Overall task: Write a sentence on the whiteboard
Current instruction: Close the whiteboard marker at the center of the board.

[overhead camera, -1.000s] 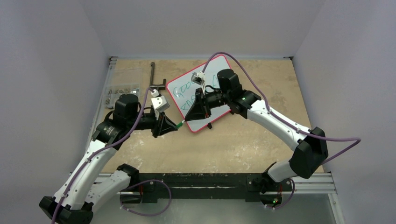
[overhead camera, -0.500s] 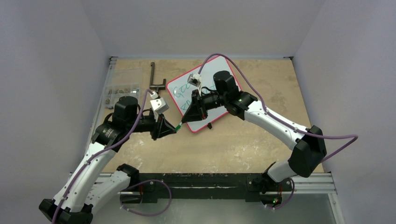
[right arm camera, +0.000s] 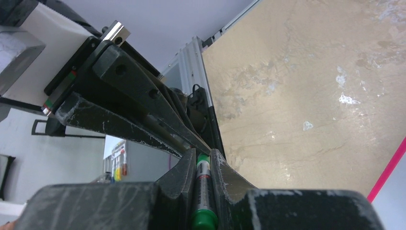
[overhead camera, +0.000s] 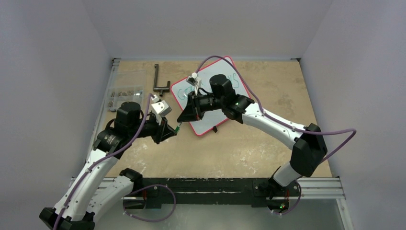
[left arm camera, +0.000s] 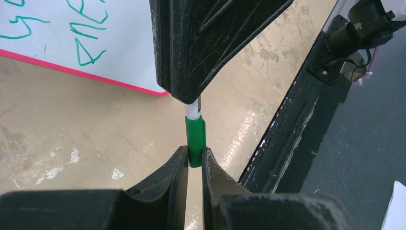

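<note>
Flat on the desk, toward its far middle: the whiteboard, red-framed and turned askew, long axis slanting from near-left up to far-right. Across it in green, the sentence, in two slanted lines along that same axis. From above, only its start and end on show, the middle hidden under the right arm lying over the board; too little visible to read in full. At the board's near edge, one black clip foot.

Just off the board's near-left edge, above bare desk: the marker, green cap and white barrel, gripped from both sides. Left pincer pressed together on the green cap. Right pincer clamped along the barrel, nearly tip to tip with the left one. Marker's long axis at an angle to the pincers, running from near-left toward far-right, beside the board and not on it.

Further left on the desk, apart from the board: a black L-shaped bar and a clear compartment box of small parts. Along the desk's near edge, a black rail by both arm bases.
</note>
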Robot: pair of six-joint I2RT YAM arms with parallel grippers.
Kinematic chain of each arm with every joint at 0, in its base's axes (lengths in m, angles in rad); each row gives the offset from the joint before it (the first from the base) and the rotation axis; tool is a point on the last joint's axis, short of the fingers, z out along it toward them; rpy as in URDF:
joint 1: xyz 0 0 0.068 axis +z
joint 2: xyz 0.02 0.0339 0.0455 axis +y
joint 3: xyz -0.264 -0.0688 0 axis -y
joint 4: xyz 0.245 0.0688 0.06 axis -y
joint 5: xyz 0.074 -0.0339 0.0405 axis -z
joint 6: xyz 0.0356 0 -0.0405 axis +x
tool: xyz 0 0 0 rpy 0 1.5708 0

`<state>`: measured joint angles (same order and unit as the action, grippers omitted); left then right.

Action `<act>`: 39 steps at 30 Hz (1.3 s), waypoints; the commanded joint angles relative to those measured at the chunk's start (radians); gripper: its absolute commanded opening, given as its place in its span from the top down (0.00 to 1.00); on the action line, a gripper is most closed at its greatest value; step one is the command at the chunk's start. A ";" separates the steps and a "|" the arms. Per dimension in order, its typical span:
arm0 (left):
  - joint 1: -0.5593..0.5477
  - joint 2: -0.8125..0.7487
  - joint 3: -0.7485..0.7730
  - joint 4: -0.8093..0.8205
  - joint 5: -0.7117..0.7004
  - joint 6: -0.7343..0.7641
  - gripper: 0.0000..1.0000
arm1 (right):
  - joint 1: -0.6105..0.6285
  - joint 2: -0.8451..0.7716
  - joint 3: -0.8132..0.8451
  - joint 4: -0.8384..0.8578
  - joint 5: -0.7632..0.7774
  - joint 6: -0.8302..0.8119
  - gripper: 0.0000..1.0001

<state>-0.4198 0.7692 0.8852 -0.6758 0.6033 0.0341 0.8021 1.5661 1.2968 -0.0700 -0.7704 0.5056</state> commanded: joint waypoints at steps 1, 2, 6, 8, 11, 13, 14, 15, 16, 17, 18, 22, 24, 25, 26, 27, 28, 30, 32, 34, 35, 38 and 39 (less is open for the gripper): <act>-0.009 -0.013 0.041 0.370 -0.018 -0.025 1.00 | 0.111 0.045 0.021 0.005 -0.028 0.090 1.00; -0.010 -0.012 0.043 0.381 -0.024 -0.025 1.00 | 0.115 0.053 0.021 0.005 -0.022 0.096 1.00; -0.011 -0.007 0.054 0.410 -0.052 -0.025 1.00 | 0.120 0.067 0.019 -0.006 0.013 0.107 1.00; -0.013 -0.003 0.067 0.420 -0.061 -0.025 1.00 | 0.127 0.079 0.023 -0.022 0.027 0.108 1.00; -0.015 0.015 0.089 0.428 -0.054 -0.019 1.00 | 0.145 0.093 0.024 -0.022 0.029 0.104 1.00; -0.015 0.030 0.097 0.435 -0.049 -0.023 1.00 | 0.154 0.098 0.022 -0.019 0.033 0.100 1.00; -0.016 0.036 0.099 0.444 -0.045 -0.025 1.00 | 0.159 0.099 0.018 -0.014 0.033 0.100 1.00; -0.016 0.040 0.099 0.456 -0.041 -0.026 1.00 | 0.166 0.102 0.015 -0.008 0.033 0.100 1.00; -0.016 0.043 0.101 0.465 -0.040 -0.025 1.00 | 0.171 0.106 0.010 -0.001 0.032 0.101 1.00; -0.015 0.046 0.103 0.480 -0.039 -0.040 1.00 | 0.178 0.112 0.009 0.002 0.029 0.104 1.00; -0.016 0.049 0.105 0.487 -0.040 -0.053 1.00 | 0.183 0.113 0.008 0.006 0.028 0.105 1.00; -0.016 0.077 0.127 0.502 -0.040 -0.053 1.00 | 0.194 0.112 -0.009 0.029 0.037 0.115 1.00; -0.016 0.087 0.133 0.513 -0.039 -0.054 1.00 | 0.199 0.116 -0.015 0.031 0.036 0.116 1.00; -0.016 0.089 0.135 0.519 -0.040 -0.055 1.00 | 0.202 0.118 -0.018 0.034 0.039 0.116 1.00; -0.015 0.091 0.135 0.528 -0.039 -0.057 1.00 | 0.205 0.123 -0.024 0.038 0.041 0.118 1.00; -0.016 0.091 0.137 0.530 -0.041 -0.056 1.00 | 0.206 0.123 -0.030 0.047 0.041 0.122 1.00; -0.015 0.091 0.138 0.535 -0.044 -0.057 1.00 | 0.208 0.125 -0.035 0.055 0.041 0.124 1.00; -0.015 0.096 0.140 0.554 -0.045 -0.063 1.00 | 0.211 0.129 -0.039 0.057 0.047 0.124 1.00; -0.016 0.096 0.145 0.562 -0.054 -0.062 1.00 | 0.216 0.133 -0.038 0.053 0.056 0.120 1.00; -0.015 0.096 0.147 0.576 -0.060 -0.066 1.00 | 0.223 0.140 -0.036 0.049 0.063 0.117 1.00; -0.015 0.099 0.149 0.593 -0.056 -0.072 1.00 | 0.229 0.146 -0.032 0.046 0.063 0.112 1.00; -0.016 0.121 0.180 0.609 -0.033 -0.087 1.00 | 0.241 0.167 -0.027 0.043 0.072 0.111 1.00; -0.016 0.126 0.185 0.610 -0.032 -0.087 1.00 | 0.241 0.170 -0.031 0.045 0.076 0.110 1.00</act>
<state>-0.4202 0.8845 0.9070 -0.6777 0.4465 0.0032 0.8829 1.6619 1.2900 0.0246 -0.5430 0.5583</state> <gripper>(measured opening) 0.123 0.100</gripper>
